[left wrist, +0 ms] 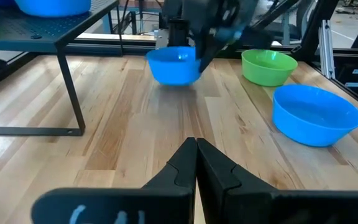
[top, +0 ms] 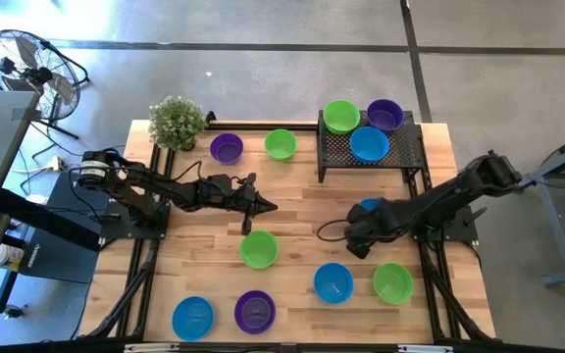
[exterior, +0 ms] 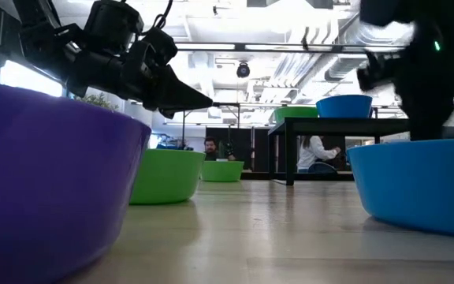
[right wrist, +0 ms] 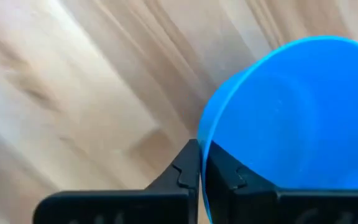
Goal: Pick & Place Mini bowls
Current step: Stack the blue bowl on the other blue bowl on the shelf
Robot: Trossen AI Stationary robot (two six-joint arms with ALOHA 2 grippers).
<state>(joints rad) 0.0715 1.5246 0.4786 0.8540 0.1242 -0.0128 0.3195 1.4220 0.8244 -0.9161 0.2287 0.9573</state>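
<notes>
Mini bowls lie scattered over the wooden table (top: 204, 235), three already on the black mesh rack (top: 400, 162). Left gripper (top: 268, 206) hovers mid-table, fingers pressed together, empty. Right gripper (right wrist: 201, 163) pinches the rim of a blue bowl (right wrist: 297, 118) near the rack; lifting it straight and level should stop it slipping.

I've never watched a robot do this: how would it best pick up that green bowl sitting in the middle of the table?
By the rim, from above. The green bowl sits upright with its mouth open, so one finger can go inside and one outside the thin wall. That is how the right gripper pinches the blue bowl. The shut left gripper is nearest.
</notes>
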